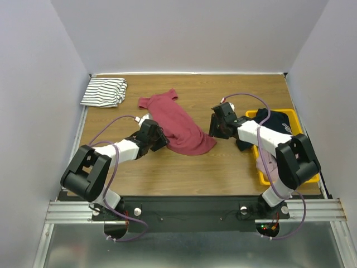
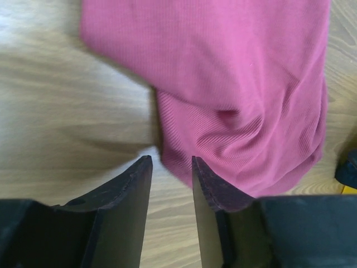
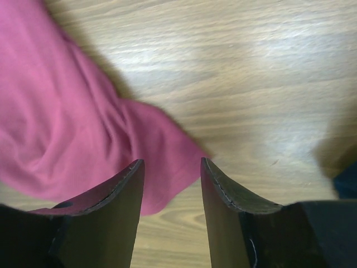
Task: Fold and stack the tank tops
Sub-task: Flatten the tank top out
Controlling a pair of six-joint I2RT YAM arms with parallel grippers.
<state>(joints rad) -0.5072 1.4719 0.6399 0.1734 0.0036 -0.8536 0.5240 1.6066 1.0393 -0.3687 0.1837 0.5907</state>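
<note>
We start at the left hand (image 2: 172, 159), seen from its own wrist camera at the bottom of the frame. Its two black fingers stand apart with bare wood showing between them, so it is released and grasps nothing. Just beyond its fingertips lies the rumpled edge of the dark red tank top (image 2: 240, 84), which fills the upper right of that view. We cannot tell whether the fingertips touch the cloth. The right hand (image 3: 170, 162) is released too. In its wrist view, its fingers are spread above a narrow end of the same red cloth, which runs off to the upper left of the frame, and nothing is pinched between them. From overhead, the red top lies unfolded and crumpled in the middle of the wooden counter (image 1: 223, 164). It runs on a slant from its straps at the upper left to a rounded end at the lower right. The left hand is at its lower left edge and the right hand just beside its lower right end. The striped tank top (image 1: 104, 92) sits folded in the counter's upper left corner, apart from the red one with bare wood between them. At the right edge of the frame a yellow bin (image 1: 254, 114) holds a dark garment (image 1: 277, 121), partly hidden by the right arm.
</note>
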